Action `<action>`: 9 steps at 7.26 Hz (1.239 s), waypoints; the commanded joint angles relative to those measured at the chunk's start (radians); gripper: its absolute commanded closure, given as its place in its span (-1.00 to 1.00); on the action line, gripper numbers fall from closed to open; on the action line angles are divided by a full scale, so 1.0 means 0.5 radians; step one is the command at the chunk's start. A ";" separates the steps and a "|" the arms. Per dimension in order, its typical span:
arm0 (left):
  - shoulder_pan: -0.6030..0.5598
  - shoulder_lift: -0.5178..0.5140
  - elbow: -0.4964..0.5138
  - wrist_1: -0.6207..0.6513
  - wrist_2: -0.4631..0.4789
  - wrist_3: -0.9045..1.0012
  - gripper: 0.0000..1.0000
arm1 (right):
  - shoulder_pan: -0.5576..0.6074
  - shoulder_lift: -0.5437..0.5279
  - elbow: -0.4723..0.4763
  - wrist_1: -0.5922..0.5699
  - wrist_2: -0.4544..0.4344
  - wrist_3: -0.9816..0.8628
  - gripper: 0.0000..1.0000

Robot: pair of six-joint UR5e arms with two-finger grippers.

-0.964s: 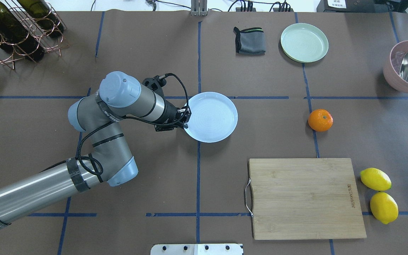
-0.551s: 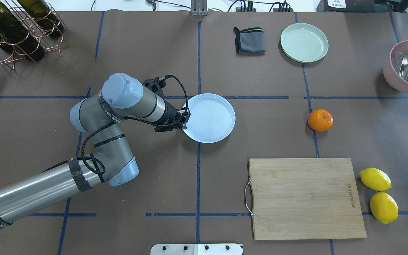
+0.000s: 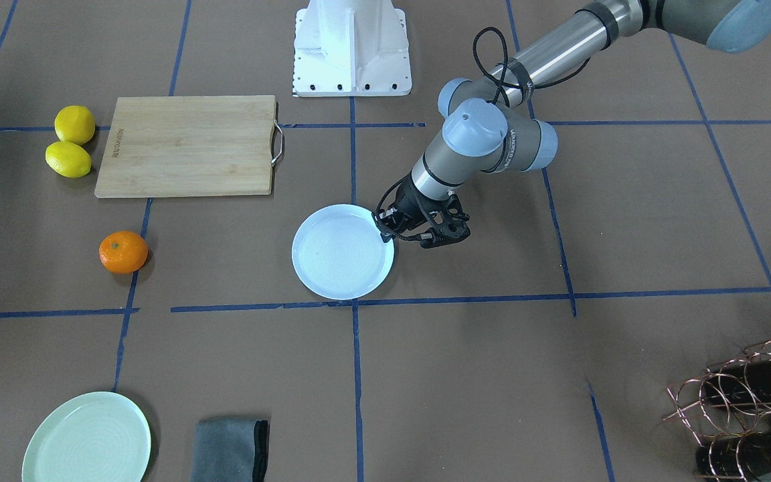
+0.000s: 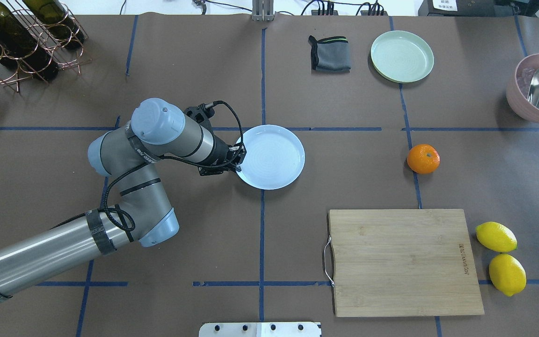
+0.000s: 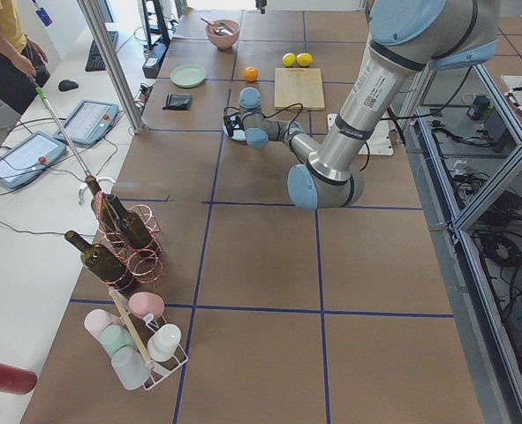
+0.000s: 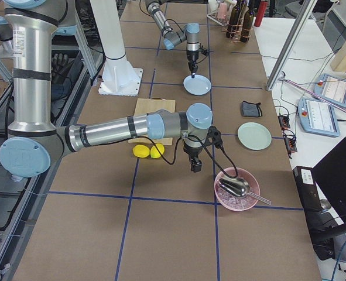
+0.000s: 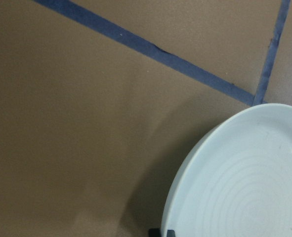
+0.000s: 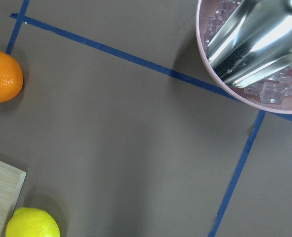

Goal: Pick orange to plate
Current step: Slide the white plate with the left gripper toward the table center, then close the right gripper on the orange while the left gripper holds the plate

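The orange [image 4: 423, 159] lies on the brown table well to the right of the plate, and it shows at the left edge of the right wrist view [image 8: 2, 76]. The white plate [image 4: 274, 157] sits near the table's middle. My left gripper [image 4: 238, 164] is shut on the plate's left rim; in the left wrist view the rim [image 7: 185, 177] runs down to the dark fingertips [image 7: 161, 232]. My right gripper [image 6: 195, 168] shows clearly only in the exterior right view, hanging beside the pink bowl, and I cannot tell whether it is open or shut.
A wooden cutting board [image 4: 403, 262] lies front right, with two lemons [image 4: 495, 236] beside it. A pale green plate [image 4: 402, 56] and a grey cloth [image 4: 330, 54] sit at the back. A pink bowl [image 4: 522, 103] with a metal scoop stands far right, a bottle rack [image 4: 17, 37] back left.
My left gripper has pulled the white plate a little to the left, away from the orange. The orange has not moved.
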 commanded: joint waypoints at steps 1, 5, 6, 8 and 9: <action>-0.008 0.047 -0.061 -0.020 -0.003 0.000 -0.40 | -0.117 0.052 -0.007 -0.003 0.003 0.028 -1.00; 0.007 0.185 -0.240 -0.120 -0.003 0.046 -0.48 | -0.506 0.099 -0.028 0.705 -0.036 1.266 -1.00; 0.001 0.201 -0.255 -0.179 0.000 0.037 -0.68 | -0.611 0.099 -0.028 0.927 -0.140 1.556 -1.00; 0.013 0.219 -0.255 -0.185 0.174 0.037 -1.00 | -0.853 0.172 -0.031 1.071 -0.437 1.896 -1.00; 0.013 0.213 -0.258 -0.185 0.178 0.028 -1.00 | -0.945 0.212 -0.034 1.071 -0.509 2.024 -1.00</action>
